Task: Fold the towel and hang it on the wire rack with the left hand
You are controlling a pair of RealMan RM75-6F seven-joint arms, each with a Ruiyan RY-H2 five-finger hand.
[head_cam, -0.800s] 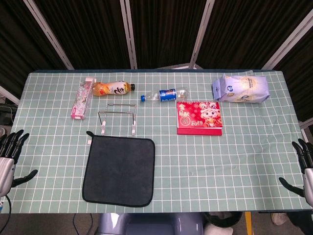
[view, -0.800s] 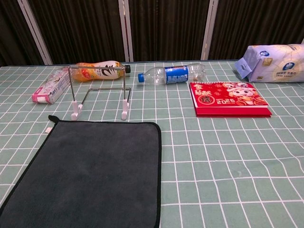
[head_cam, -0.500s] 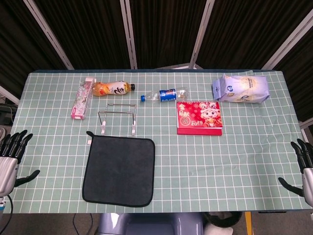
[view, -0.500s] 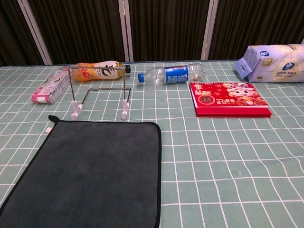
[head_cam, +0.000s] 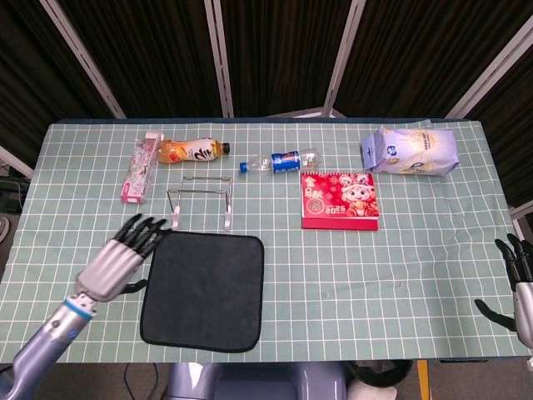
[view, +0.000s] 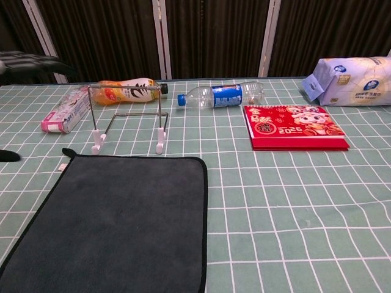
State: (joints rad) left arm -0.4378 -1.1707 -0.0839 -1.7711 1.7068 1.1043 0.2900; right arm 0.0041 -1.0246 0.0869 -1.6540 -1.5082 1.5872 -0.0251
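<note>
The left hand [head_cam: 117,262] hovers with its fingers [head_cam: 143,232] spread and empty, just over the towel's upper left corner. The towel [head_cam: 204,290] lies flat and unfolded on the bench [head_cam: 400,275], stretching away to the right of and below those fingers.

The risk, as I judge it, is a shallow pinch: dark, soft, napped cloth with a thin bound edge lying flush on the gridded cover may slip out, or the cover itself may be caught along with it. A sweeping lift could also knock the wire rack [head_cam: 200,200], which stands just beyond the fingertips, a light frame of thin bent metal on small white feet.

The right hand [head_cam: 518,283] waits well apart at the right edge, fingers parted, holding nothing.
</note>
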